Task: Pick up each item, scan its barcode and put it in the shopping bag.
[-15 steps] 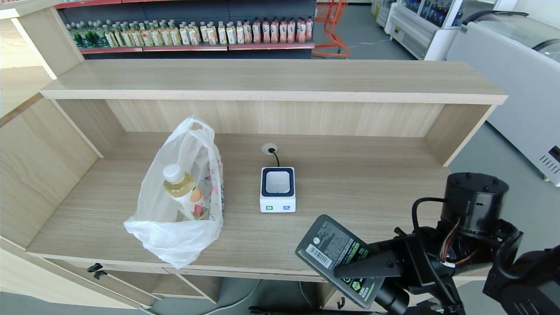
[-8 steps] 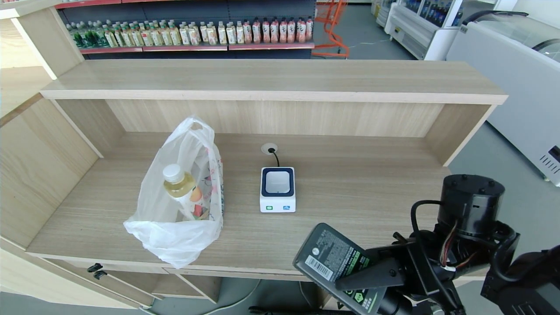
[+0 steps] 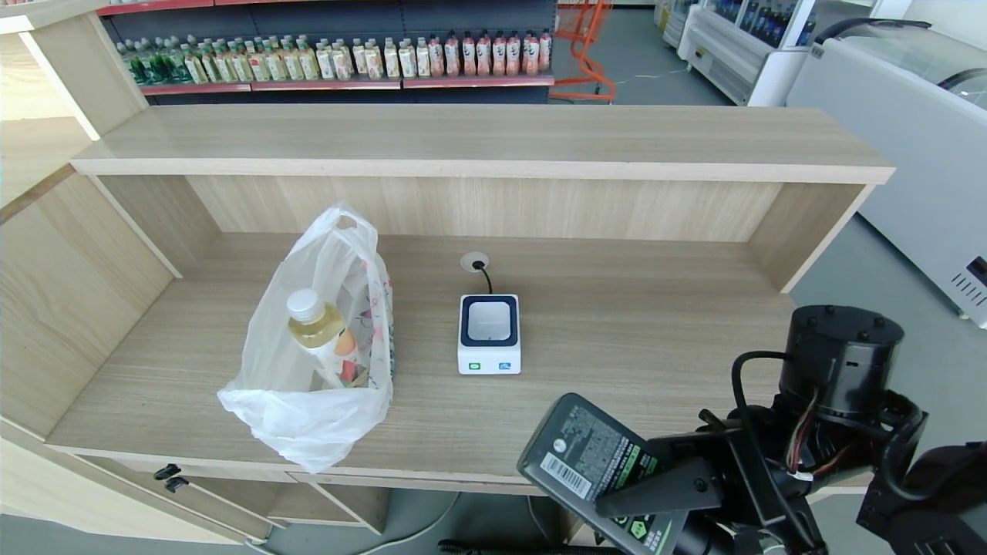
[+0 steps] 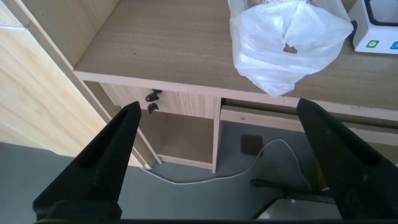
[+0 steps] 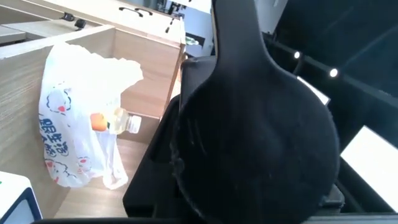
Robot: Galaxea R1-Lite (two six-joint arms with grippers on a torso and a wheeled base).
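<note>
My right gripper [image 3: 626,493] is shut on a flat dark pouch [image 3: 590,455], held off the counter's front right edge with its white barcode label facing up. In the right wrist view the pouch [image 5: 249,124] looms dark and close. The white scanner [image 3: 490,333] with a dark-rimmed window sits mid-counter, to the far left of the pouch. A white plastic shopping bag [image 3: 316,362] stands left of the scanner with a capped bottle of yellow drink [image 3: 314,322] inside. My left gripper [image 4: 217,162] is open, held higher than the counter's front edge near the bag [image 4: 286,43].
The wooden counter [image 3: 617,324] has a raised back shelf and side walls around the work area. A cable runs from the scanner into a round hole [image 3: 474,261]. Drawers with black handles [image 4: 151,99] sit under the counter's front. Shelves of bottles stand behind.
The pouch in my right gripper has dropped slightly toward the near edge and then held there. Bag, scanner and bottle have not moved.
</note>
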